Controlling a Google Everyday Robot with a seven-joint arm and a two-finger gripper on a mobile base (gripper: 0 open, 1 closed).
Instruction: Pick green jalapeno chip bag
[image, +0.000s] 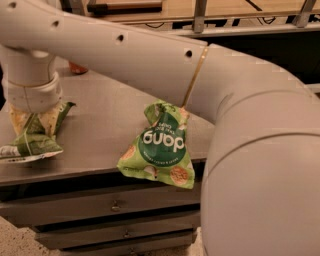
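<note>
The green jalapeno chip bag (36, 143) is olive green with a white end strip. It is at the left edge of the grey cabinet top (100, 125), bunched up. My gripper (34, 122) comes straight down on it at the far left. Its pale fingers (18, 120) stand on both sides of the bag and pinch its upper part. The bag's white end hangs out low to the left. My arm crosses the whole top of the view and hides the far side of the cabinet top.
A brighter green "dang" bag (160, 146) lies at the front edge of the cabinet top and overhangs it. Drawers (115, 205) with small knobs are below. A small orange object (78, 68) sits behind my arm. Shelving runs along the back.
</note>
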